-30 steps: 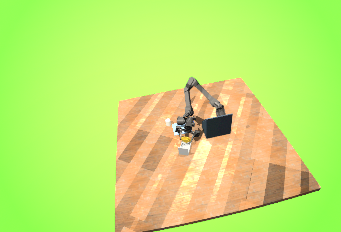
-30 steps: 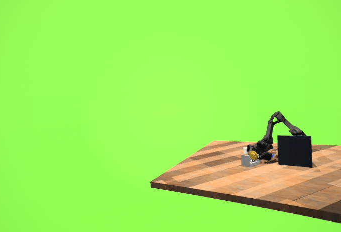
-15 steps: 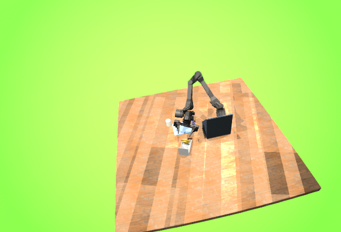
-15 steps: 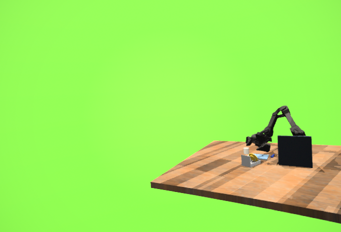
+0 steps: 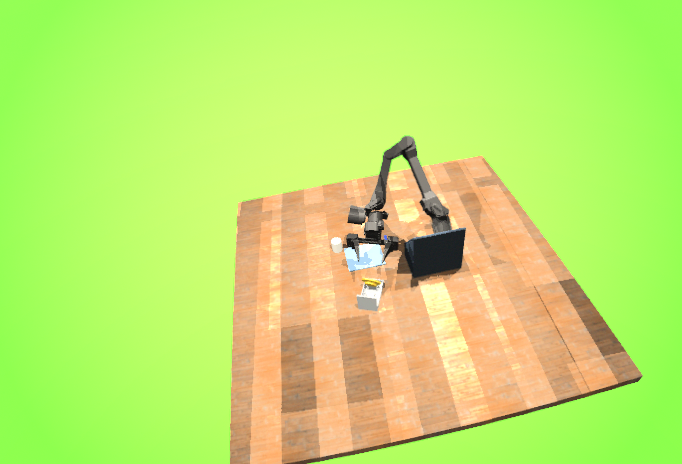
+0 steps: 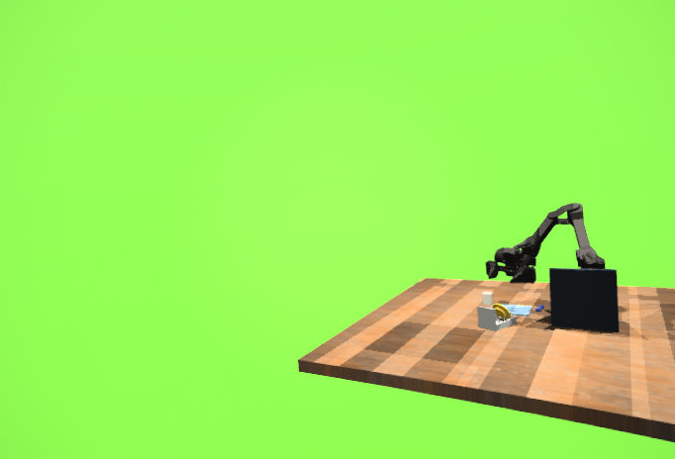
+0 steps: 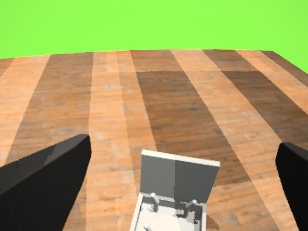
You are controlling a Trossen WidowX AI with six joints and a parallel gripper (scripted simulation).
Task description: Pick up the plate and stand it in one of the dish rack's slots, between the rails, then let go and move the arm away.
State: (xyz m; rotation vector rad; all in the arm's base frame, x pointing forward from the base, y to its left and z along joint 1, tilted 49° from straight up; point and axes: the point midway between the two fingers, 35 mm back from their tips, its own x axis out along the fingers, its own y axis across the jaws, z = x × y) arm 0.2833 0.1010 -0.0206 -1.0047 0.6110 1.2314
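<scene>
My 2 fingertips stand wide apart, with nothing between them. Beyond them and lower sits the dish rack, and the yellow plate is in its near end, on edge but leaning; I can't tell which slot, or whether it's fully between the rails. My wrist view misses it. So pick-up, placing and release look done, and I'm apart from it; at most, I judge, a little more retreat is left.
</scene>
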